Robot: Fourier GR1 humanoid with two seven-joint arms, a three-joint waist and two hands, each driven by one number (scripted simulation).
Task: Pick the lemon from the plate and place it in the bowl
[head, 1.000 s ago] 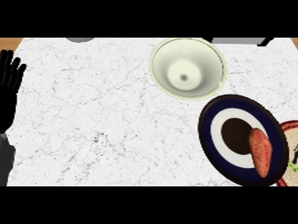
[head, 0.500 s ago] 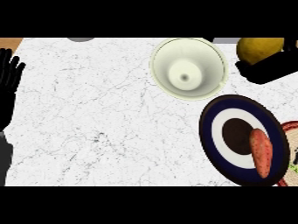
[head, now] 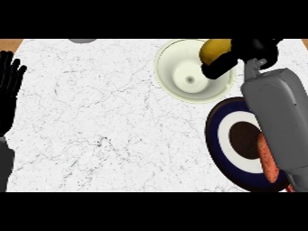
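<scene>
R. hand (head: 240, 56): black fingers curled round the lemon (head: 216, 49); sits over the bowl's upper-right rim, grey forearm running down the view's right side and covering part of the plate.
Lemon: yellow, in the R. hand's grasp, held above the bowl's right edge; not on the plate, not yet resting in the bowl as far as can be seen.
Bowl (head: 183, 81): pale cream, round, upright on the counter (head: 103, 117), just above and left of the plate; inside shows nothing in it.
Plate (head: 216, 135): dark blue rim, white ring, dark centre; an orange carrot-like item (head: 268, 160) lies on its right part, partly under the forearm.
L. hand (head: 2, 97): at the view's left edge, fingers straight and up, resting; holds nothing.
Progress (est.): pick-up done, carry nearly done. Left to do: centre the lemon over the bowl's hollow, lower, let go.
</scene>
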